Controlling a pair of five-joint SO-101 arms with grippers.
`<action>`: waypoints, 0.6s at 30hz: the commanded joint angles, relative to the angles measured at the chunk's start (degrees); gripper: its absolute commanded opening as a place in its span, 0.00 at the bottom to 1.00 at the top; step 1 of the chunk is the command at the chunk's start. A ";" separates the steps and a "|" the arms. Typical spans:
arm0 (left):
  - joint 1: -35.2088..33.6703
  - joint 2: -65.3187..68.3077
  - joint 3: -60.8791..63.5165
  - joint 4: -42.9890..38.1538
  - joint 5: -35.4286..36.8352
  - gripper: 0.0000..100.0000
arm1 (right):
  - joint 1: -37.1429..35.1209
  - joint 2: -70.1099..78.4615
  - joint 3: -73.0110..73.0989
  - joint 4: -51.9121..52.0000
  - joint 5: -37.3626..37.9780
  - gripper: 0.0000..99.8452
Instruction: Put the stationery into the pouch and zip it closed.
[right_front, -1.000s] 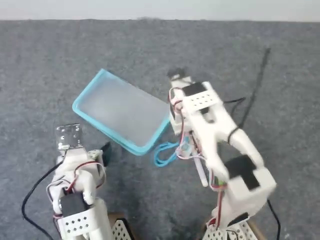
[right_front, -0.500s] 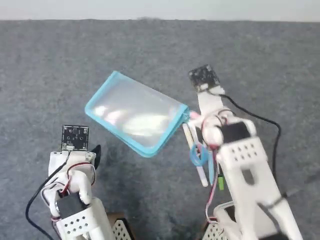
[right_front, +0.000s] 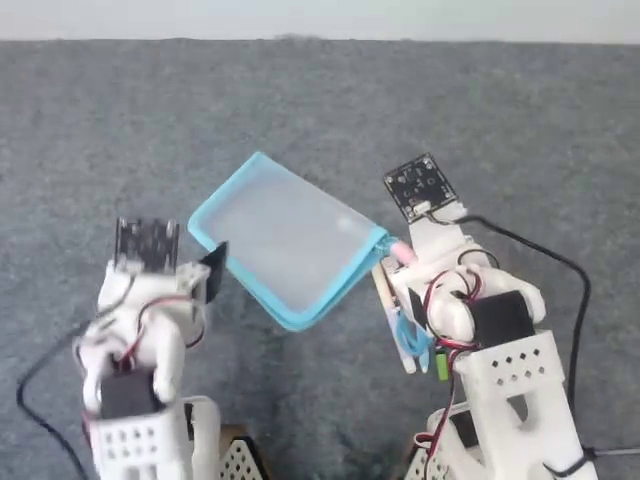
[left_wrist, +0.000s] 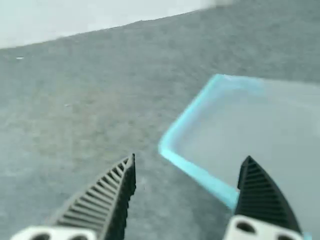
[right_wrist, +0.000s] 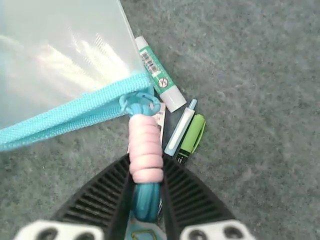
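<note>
Concerns the pouch (right_front: 290, 240), partly lifted off the grey table (right_front: 100, 110) between the two arms, with no stationery visibly inside. At its zip end, held by the pink zipper pull (right_wrist: 145, 140) in the right gripper (right_wrist: 147, 167), clamped tight on pull and teal cord. Just beside that end, loose on the table: glue stick (right_wrist: 159, 75), white pen (right_wrist: 179, 127), green marker (right_wrist: 192, 135). Near the opposite corner, spread wide and holding nothing, the left gripper (left_wrist: 189, 160). Looks like the opening step, zip probably yet to be drawn back. Calls next for pinning that far corner with the left and drawing the pull along the zip with the right, lest the whole pouch slide.
</note>
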 joint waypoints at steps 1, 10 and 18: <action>5.19 24.62 -12.44 -2.99 7.74 0.32 | 0.48 -1.10 -0.53 -0.04 1.23 0.01; 5.71 44.48 -10.59 -15.12 8.26 0.32 | 0.48 -0.84 -12.13 2.24 1.23 0.01; 19.43 52.92 -9.63 -19.08 9.32 0.32 | -12.70 12.18 -34.37 10.15 0.79 0.01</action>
